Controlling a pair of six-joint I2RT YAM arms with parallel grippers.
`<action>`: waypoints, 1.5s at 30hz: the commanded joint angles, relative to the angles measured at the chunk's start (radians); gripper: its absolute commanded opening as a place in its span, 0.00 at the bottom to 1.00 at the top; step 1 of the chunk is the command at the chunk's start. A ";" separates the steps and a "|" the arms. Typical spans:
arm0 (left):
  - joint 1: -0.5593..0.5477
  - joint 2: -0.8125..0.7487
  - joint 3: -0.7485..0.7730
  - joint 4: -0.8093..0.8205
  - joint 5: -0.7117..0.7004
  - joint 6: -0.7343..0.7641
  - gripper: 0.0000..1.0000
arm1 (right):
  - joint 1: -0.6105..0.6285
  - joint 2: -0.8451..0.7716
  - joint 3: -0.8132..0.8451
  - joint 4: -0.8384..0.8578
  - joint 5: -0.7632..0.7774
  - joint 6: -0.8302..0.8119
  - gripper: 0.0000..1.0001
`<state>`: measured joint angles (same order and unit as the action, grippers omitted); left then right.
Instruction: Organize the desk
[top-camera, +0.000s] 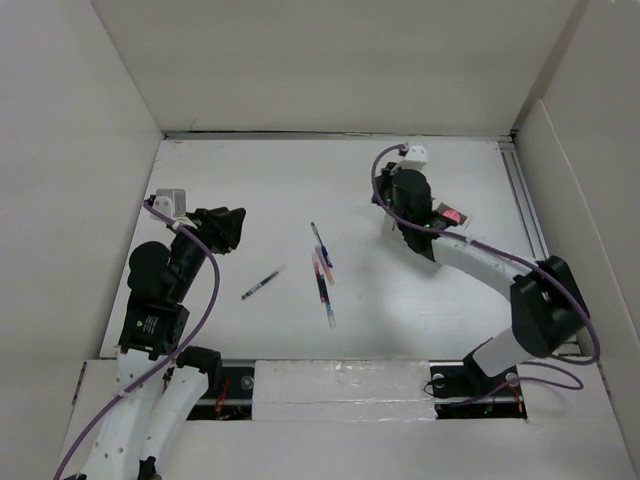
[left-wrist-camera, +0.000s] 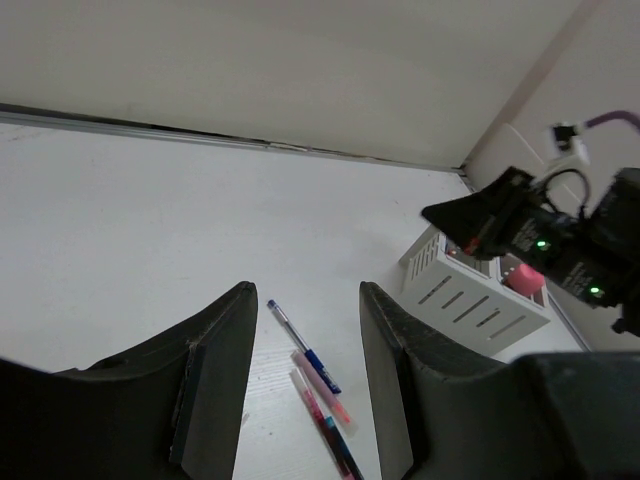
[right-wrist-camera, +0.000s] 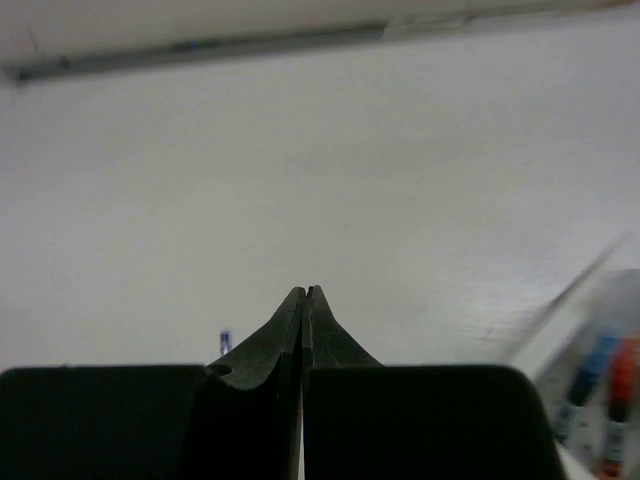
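The desk (top-camera: 240, 190) is a white tabletop between white walls. Three pens lie near its middle: a blue pen (top-camera: 320, 243), a pink pen (top-camera: 323, 266) and a dark red pen (top-camera: 325, 298). A fourth dark pen (top-camera: 262, 284) lies apart to their left. My left gripper (top-camera: 230, 226) is open and empty, left of the pens. In the left wrist view (left-wrist-camera: 304, 290) the blue pen (left-wrist-camera: 300, 350) and pink pen (left-wrist-camera: 322, 396) lie between its fingers, below them. My right gripper (top-camera: 388, 200) is shut and empty over the white slotted organizer (top-camera: 385, 226); its wrist view (right-wrist-camera: 306, 292) shows closed tips.
The organizer (left-wrist-camera: 470, 300) stands at the right and holds a pink eraser (left-wrist-camera: 522, 278); blurred pens in it show in the right wrist view (right-wrist-camera: 600, 390). White walls close in the desk on the left, back and right. A metal rail (top-camera: 525, 210) runs along the right edge.
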<state>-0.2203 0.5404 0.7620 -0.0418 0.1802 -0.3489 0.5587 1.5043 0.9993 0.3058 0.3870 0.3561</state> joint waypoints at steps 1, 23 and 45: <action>0.006 -0.002 0.026 0.054 0.010 0.008 0.41 | 0.061 0.167 0.131 -0.127 -0.230 0.004 0.00; 0.006 -0.010 0.030 0.045 0.011 0.011 0.41 | 0.164 0.672 0.623 -0.527 -0.254 -0.031 0.46; 0.006 -0.022 0.028 0.046 0.001 0.011 0.41 | 0.222 0.562 0.576 -0.447 -0.158 -0.029 0.37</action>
<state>-0.2203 0.5297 0.7620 -0.0418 0.1791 -0.3489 0.7498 2.1052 1.5715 -0.2024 0.2287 0.3389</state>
